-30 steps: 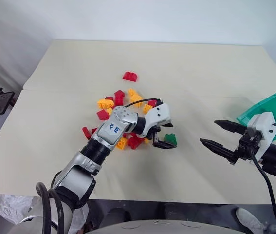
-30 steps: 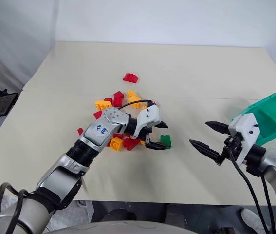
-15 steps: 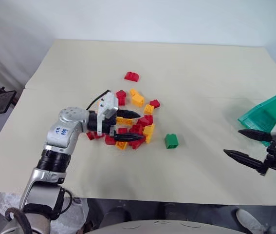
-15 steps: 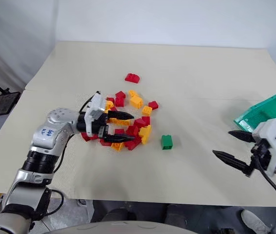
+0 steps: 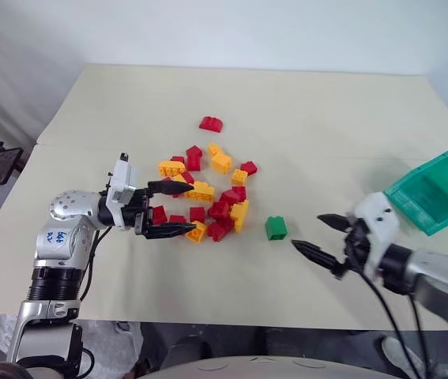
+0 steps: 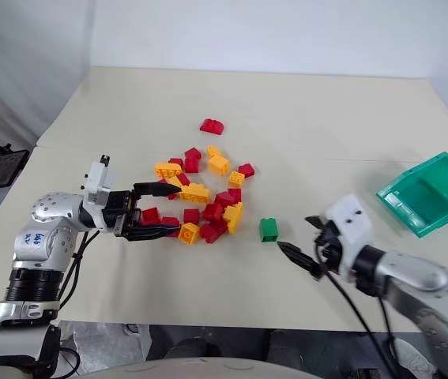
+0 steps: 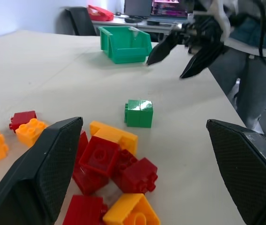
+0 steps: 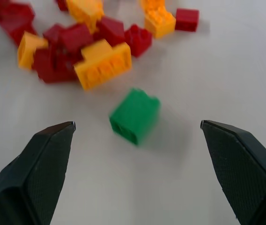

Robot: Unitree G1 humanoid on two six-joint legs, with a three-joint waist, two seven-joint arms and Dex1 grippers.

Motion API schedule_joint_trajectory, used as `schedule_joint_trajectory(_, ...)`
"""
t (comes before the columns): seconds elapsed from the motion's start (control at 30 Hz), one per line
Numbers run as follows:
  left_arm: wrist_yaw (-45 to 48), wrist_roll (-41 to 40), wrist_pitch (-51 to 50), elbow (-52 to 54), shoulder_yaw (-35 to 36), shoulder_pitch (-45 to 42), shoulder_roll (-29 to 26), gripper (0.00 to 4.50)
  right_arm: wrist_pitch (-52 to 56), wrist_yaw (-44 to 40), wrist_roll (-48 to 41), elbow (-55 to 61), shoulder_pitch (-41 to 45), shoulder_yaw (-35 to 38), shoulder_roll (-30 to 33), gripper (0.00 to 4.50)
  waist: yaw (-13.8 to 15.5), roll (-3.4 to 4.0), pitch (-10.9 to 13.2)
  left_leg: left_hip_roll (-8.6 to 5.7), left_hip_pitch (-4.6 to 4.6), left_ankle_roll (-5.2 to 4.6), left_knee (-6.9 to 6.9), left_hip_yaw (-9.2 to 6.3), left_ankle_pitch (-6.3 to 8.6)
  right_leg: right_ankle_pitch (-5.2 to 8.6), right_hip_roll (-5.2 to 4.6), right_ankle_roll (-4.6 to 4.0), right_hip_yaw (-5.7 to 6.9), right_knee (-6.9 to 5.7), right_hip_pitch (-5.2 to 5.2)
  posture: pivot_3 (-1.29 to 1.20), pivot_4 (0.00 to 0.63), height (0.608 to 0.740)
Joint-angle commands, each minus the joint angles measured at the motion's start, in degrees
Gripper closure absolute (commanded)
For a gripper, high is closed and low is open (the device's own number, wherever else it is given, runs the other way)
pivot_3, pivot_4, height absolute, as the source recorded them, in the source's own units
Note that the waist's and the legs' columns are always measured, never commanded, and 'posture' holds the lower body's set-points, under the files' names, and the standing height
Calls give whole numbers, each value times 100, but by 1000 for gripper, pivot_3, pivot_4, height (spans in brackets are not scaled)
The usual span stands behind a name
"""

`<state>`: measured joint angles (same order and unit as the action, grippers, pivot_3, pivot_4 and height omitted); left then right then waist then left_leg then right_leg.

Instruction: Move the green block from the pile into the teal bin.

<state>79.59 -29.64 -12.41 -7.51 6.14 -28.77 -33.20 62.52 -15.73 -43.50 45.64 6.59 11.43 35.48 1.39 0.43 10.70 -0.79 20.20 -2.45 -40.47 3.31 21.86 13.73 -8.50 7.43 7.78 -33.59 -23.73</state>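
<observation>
**Green block alone on the table, both grippers spread and empty**

Green block sits by itself just right of centre in the left eye view, on the cream table, apart from the pile of red and yellow-orange bricks to its left. Nothing touches it. One red brick lies well above the pile, on its own.

The right gripper sits just to the block's lower right, its two black fingers spread wide and holding nothing. In the right wrist view the block lies between the fingers but beyond their tips, blurred, so its studs cannot be made out. The teal bin rests at the right edge of the frame, well apart from the block; its interior is hard to read through the translucent wall.

The left gripper lies over the left part of the pile, fingers parted and empty, hiding some bricks beneath it.

A second ago the left gripper's fingertips were at the block; since then that gripper has pulled back to the left, while the right gripper has swung in from the right edge towards the block. The block has stayed put.
</observation>
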Motion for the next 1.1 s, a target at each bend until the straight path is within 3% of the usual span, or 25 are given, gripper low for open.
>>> schedule_joint_trajectory(0.03, 210, -290, 85, 175, 206, 56, -154, 14, 400, 835, 269, 122, 296, -356, -400, 0, 1, 1, 0, 0, 0, 0, 0, 0, 0, 0, 0, 0, 1, -2, 0, 0, 150, 740)
schedule_joint_trajectory(0.13, 294, -268, 110, 115, 255, 90, -318, 14, 582, 1238, 455, -84, 486, -642, -847, 0, -14, 1, 0, 0, 1, 0, 1, 1, 0, 0, 4, 0, 1, -2, -2, 0, 150, 740)
schedule_joint_trajectory(0.6, 6, -265, 96, 399, 209, 191, -262, 14, 152, 1117, 1365, -1152, 783, -1268, -1134, 0, -51, 2, 0, 2, 0, -2, 9, 14, 1, 1, 10, 0, -4, -2, -8, 0, 150, 740)
schedule_joint_trajectory(0.7, -48, -261, 113, 447, 190, 225, -228, 0, 73, 1103, 1449, -1212, 841, -1226, -1234, 630, -54, 2, 0, 2, 0, -2, 12, 14, 1, 1, 10, 0, -5, -2, -10, 0, 150, 740)
schedule_joint_trajectory(0.93, -80, -245, 117, 420, 107, 147, -113, 0, 0, 941, 1445, -843, 661, -920, -1152, 2870, -49, 2, 0, 2, 1, -2, 15, 14, 1, 1, 10, 0, -4, -1, -10, 0, 150, 740)
schedule_joint_trajectory(1.0, -95, -222, 131, 381, 81, 94, -94, 0, -54, 878, 1397, -661, 581, -713, -1132, 3020, -51, 2, 0, 2, 1, -2, 16, 14, 1, 1, 10, 0, -4, 0, -11, 0, 150, 740)
schedule_joint_trajectory(1.1, -219, -76, 179, 212, -87, -153, 40, 0, -514, 928, 1492, -361, 404, 205, -1086, 3020, 10, 2, 1, 2, 2, -2, 18, 15, 1, 1, 10, 0, -4, 2, -11, 0, 150, 740)
